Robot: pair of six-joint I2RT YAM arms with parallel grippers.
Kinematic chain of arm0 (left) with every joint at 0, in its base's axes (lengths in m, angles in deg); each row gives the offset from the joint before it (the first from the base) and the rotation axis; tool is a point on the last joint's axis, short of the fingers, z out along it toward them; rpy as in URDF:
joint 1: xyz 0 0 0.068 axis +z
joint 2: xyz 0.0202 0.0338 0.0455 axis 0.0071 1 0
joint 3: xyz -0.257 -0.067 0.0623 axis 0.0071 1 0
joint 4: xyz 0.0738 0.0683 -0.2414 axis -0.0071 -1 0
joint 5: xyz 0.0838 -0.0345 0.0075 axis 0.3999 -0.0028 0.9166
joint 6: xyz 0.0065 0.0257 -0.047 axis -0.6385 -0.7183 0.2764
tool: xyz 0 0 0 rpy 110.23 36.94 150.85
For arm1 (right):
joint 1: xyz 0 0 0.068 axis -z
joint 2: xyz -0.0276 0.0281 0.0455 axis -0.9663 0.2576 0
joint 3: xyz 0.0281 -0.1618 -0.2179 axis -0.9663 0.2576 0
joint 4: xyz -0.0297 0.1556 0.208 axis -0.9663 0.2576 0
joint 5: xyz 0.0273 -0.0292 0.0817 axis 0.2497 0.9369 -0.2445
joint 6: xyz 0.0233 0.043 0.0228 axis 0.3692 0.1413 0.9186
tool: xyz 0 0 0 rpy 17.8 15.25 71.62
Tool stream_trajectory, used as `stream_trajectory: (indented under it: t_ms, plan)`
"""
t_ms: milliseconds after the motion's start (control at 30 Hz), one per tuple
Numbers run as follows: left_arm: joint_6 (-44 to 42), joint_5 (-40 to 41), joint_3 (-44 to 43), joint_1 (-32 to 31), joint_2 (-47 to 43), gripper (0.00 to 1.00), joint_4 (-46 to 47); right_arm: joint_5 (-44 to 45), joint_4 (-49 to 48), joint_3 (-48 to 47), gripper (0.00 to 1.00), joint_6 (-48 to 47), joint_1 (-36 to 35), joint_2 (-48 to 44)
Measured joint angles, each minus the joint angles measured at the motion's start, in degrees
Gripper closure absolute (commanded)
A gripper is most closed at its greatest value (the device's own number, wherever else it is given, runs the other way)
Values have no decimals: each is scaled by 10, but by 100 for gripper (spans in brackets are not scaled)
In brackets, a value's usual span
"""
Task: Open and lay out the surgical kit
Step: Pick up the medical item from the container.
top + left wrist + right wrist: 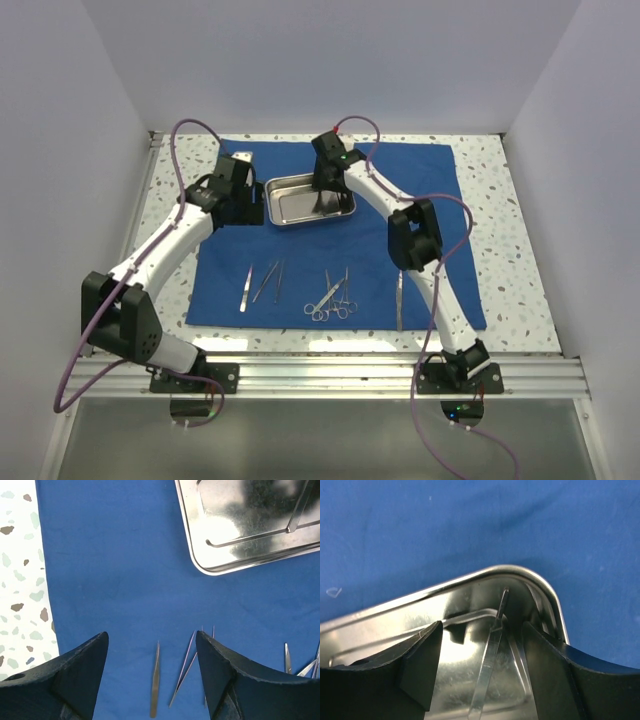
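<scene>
The royal-blue cloth [420,190] lies spread flat on the table. The steel tray [290,205] sits on its far middle. My right gripper [326,196] is down inside the tray, open; in the right wrist view its fingers [420,665] straddle a slim flat steel tool [489,665] that leans toward the tray's rounded corner [520,571], without closing on it. My left gripper [247,203] hovers open and empty just left of the tray [240,525], above bare cloth [115,570]. Tweezers [155,685] lie below it. Ring-handled clamps [332,300] lie on the near cloth.
Two pairs of tweezers [246,288] [268,282] lie on the near left of the cloth, and another slim steel tool [398,300] lies near my right arm. Speckled tabletop [520,250] borders the cloth. White walls close in the sides and back.
</scene>
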Motion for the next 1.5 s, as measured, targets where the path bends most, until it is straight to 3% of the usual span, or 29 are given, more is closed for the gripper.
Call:
stream_trajectory:
  t_ms: [133, 233, 433, 533, 767, 1000, 1267, 1500]
  plan:
    - [-5, 1, 0, 0, -5, 26, -4, 26, -6, -30, 40, 1, 0, 23]
    - [-9, 2, 6, 0, -10, 26, -6, 42, -7, -54, 51, 1, 0, 39]
    - [-18, 9, 16, 0, -20, 26, -16, 66, -5, -70, 79, -1, 1, 52]
    - [-20, 11, 17, 0, -22, 26, -17, 72, -3, -68, 100, -2, 2, 52]
    - [-19, 9, 17, 0, -22, 26, -17, 74, -18, -48, 100, -2, 3, 42]
    - [-19, 5, 17, 0, -21, 25, -13, 55, -86, 42, 100, -15, 4, -5]
    - [-13, -5, 17, 1, 17, 24, 10, 24, -90, 44, 100, -37, 5, -31]
    - [-6, -26, 6, 16, 80, 24, 42, 18, -89, 43, 100, -43, 5, -113]
